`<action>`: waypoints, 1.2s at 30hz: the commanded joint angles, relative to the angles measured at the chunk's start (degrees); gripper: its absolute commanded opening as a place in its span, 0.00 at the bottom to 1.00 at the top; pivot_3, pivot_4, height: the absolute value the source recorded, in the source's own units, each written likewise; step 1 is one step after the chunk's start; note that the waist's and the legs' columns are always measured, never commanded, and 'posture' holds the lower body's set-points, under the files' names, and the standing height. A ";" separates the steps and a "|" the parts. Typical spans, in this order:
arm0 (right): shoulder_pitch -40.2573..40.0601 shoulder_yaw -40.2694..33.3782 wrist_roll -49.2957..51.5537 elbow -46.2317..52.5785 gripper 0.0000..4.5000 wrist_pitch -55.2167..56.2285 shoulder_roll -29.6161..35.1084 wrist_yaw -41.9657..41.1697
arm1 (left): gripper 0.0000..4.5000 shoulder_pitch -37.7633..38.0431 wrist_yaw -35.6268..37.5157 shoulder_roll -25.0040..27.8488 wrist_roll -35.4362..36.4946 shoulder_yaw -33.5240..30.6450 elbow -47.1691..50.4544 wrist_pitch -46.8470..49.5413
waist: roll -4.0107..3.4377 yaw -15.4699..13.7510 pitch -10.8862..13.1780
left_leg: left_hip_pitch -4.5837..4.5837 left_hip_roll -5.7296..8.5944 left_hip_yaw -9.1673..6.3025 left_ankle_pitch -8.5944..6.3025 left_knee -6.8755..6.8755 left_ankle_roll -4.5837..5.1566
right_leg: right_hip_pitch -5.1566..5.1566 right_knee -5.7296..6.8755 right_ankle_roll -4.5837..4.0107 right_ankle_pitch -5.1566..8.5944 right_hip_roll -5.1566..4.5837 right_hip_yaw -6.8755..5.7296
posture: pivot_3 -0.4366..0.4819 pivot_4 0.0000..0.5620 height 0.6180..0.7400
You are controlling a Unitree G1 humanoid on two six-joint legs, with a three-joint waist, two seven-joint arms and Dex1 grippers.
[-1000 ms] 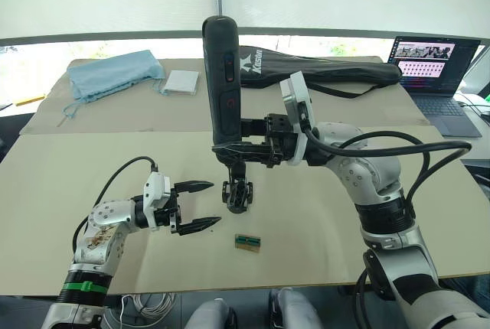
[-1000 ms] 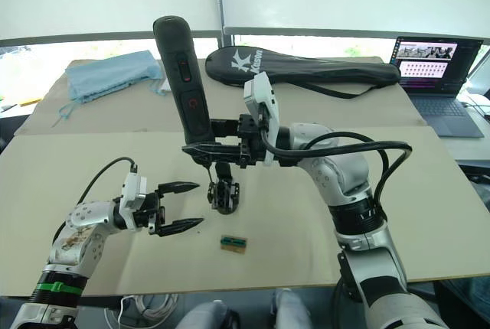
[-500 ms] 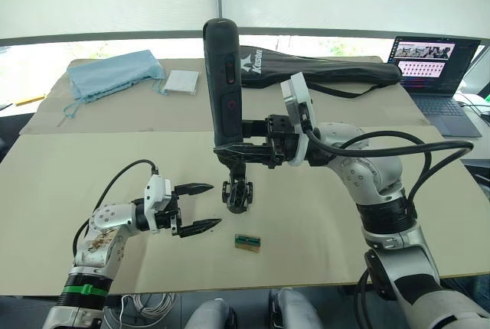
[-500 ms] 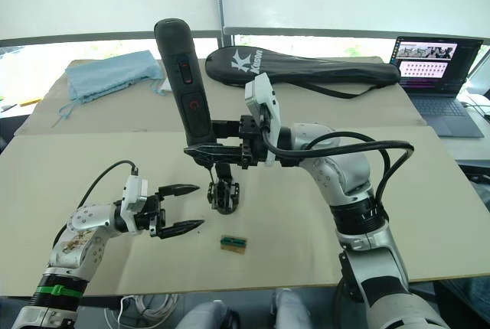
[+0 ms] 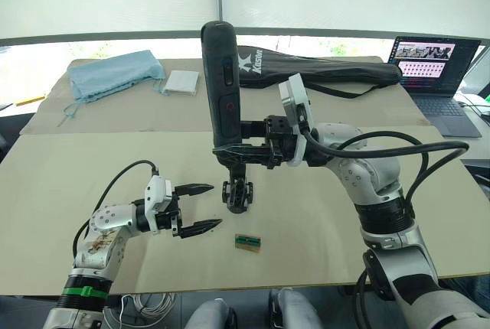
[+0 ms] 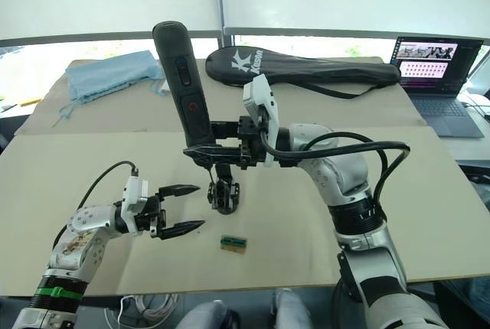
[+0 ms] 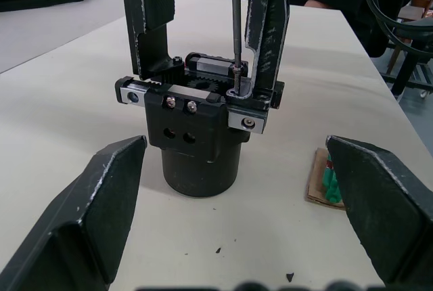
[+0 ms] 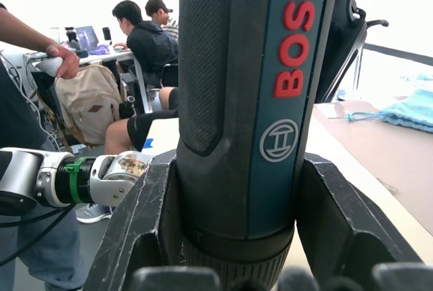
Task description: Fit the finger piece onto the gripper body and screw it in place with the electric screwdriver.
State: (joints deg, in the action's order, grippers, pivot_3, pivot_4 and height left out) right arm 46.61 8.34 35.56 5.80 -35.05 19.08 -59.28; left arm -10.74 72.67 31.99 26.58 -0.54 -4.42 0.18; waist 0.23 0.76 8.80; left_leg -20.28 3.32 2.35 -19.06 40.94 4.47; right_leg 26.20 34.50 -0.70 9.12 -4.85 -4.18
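Evidently the screwing step is in hand: the right end effector [image 5: 243, 151] grips the electric screwdriver [image 5: 220, 84] upright directly above the gripper body [image 5: 236, 195], which stands on the surface [image 5: 321, 222]. The left end effector [image 5: 201, 206], fingers spread and empty, waits just beside the body. The left wrist view adds that the bit meets a screw on the finger piece [image 7: 267, 30], already seated upright. Next comes steady downward pressure.
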 commanded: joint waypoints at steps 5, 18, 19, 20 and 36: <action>1.21 -1.14 -0.35 0.56 0.43 1.78 -0.35 -0.21 | 1.00 0.00 -0.27 -0.11 0.04 0.09 2.08 -0.40 | 0.00 0.01 0.00 | 0.00 0.00 0.00 0.00 0.00 0.00 | 0.01 0.01 0.00 0.00 0.00 0.00 | 0.48 0.27 1.00; 0.53 -0.79 -0.63 1.34 0.43 1.80 -0.81 -0.12 | 1.00 -0.38 -1.73 -0.51 -1.72 1.20 1.01 -0.76 | 0.00 0.00 0.00 | 0.00 0.00 0.00 0.00 0.00 0.00 | 0.00 0.01 0.00 0.00 0.00 0.01 | 0.48 0.27 1.00; 0.43 -0.73 -0.66 1.48 0.43 1.80 -0.91 -0.05 | 1.00 -0.48 -2.07 -0.57 -2.22 1.40 0.67 -0.86 | 0.00 0.00 0.00 | 0.00 0.00 0.00 0.00 0.00 0.00 | 0.01 0.00 0.00 0.00 0.00 0.01 | 0.48 0.27 1.00; 0.31 -0.67 -0.66 1.65 0.43 1.77 -0.99 0.01 | 1.00 -0.62 -2.44 -0.72 -2.78 1.58 0.30 -0.99 | 0.00 0.01 0.00 | 0.00 0.00 0.00 0.00 0.00 0.00 | 0.00 0.01 0.00 0.00 0.00 0.00 | 0.48 0.27 1.00; -0.57 -0.28 -0.65 2.98 0.43 1.47 -0.81 0.35 | 1.00 -3.38 -5.01 -3.50 -7.18 4.12 -3.22 -2.11 | 0.00 0.00 0.00 | 0.00 0.00 0.00 0.00 0.00 0.00 | 0.01 0.04 0.00 0.00 0.00 0.05 | 0.48 0.27 1.00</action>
State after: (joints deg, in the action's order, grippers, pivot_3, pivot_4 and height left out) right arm 45.79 8.60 34.37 5.91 -34.95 18.51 -58.75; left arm -13.28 68.01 28.71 19.57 3.54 -7.78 -0.87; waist 0.23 0.76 8.80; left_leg -20.28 3.32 2.35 -19.06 40.94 4.47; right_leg 26.21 34.54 -0.70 9.12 -4.85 -4.13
